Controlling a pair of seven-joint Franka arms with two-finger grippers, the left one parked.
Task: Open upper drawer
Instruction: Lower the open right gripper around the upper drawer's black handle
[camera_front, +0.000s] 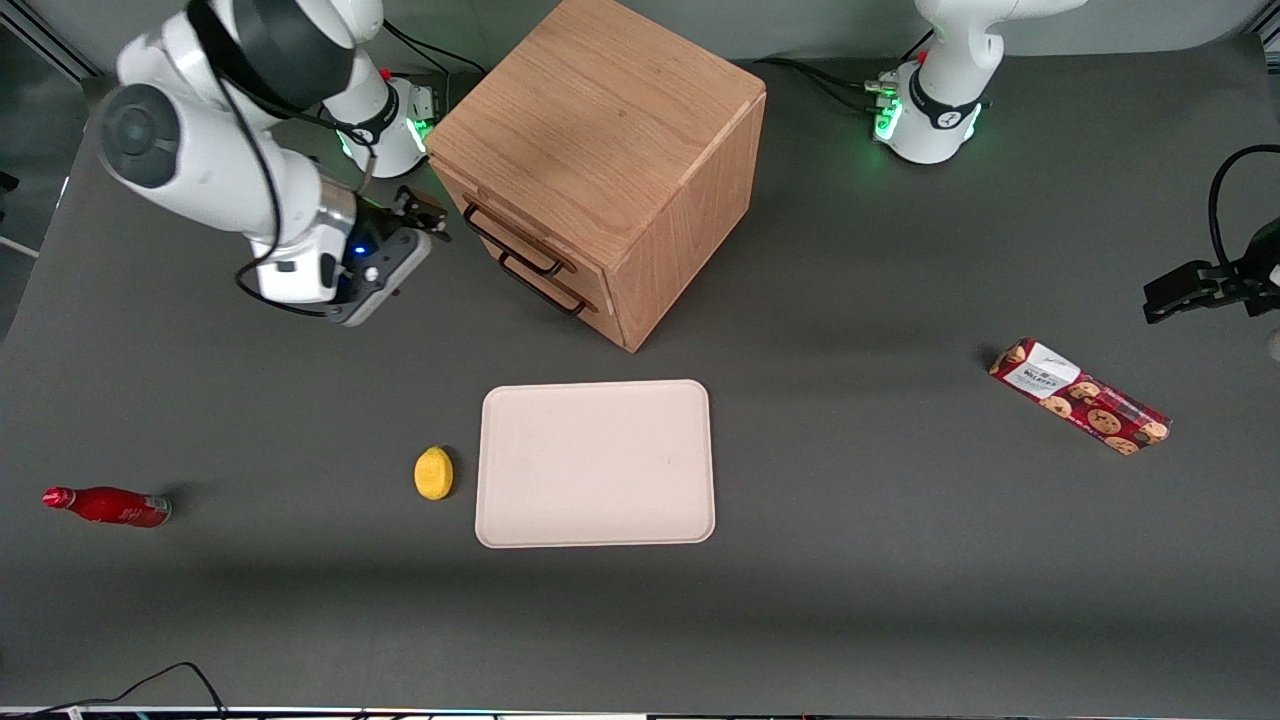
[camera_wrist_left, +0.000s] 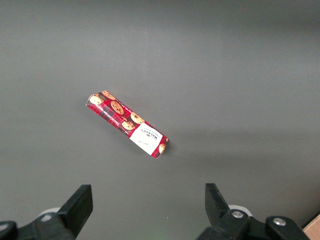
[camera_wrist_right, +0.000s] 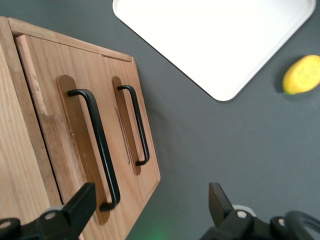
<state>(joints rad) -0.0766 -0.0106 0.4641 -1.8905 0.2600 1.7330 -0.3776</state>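
The gripper (camera_wrist_right: 150, 207) hung with its two black fingers (camera_wrist_right: 80, 205) spread wide, holding nothing and touching nothing, just in front of the cabinet's (camera_front: 600, 150) drawer face. The upper drawer (camera_wrist_right: 60, 145) sat shut in the oak cabinet above its twin, its flat light panel crossed by a long thin black bar handle (camera_wrist_right: 97, 145), still apart from the fingers. The cabinet was a plain wooden box with visible grain on a matte grey table (camera_front: 850, 600). From the cabinet, a smooth rounded pale tray (camera_front: 596, 463) lay at six o'clock, nearer the front camera, with a small lemon (camera_front: 433, 472) beside it.
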